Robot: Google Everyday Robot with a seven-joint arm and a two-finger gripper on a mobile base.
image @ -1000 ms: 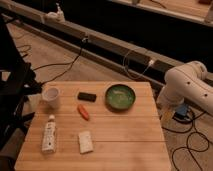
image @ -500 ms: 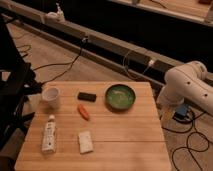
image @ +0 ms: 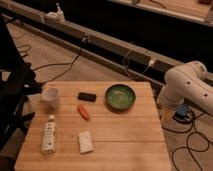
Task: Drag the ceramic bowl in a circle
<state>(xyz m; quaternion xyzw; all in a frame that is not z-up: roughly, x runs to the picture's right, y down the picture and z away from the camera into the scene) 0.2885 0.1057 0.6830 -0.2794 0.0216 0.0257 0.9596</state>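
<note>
The ceramic bowl (image: 120, 96) is round and shallow, glossy green inside with a pale patch and a darker rim. It sits on the wooden table (image: 125, 145) near its far right corner. My white arm (image: 187, 85) is folded off the table's right side. The gripper (image: 167, 114) hangs at the arm's lower end beside the table's right edge, well to the right of the bowl and not touching it.
On the table are a small white cup (image: 51, 97) at the left, a black block (image: 86, 96), an orange carrot-like piece (image: 83, 112), a white tube (image: 48, 134) and a white bar (image: 86, 141). Cables (image: 192, 142) lie on the floor at the right. A dark frame (image: 12, 95) stands at the left.
</note>
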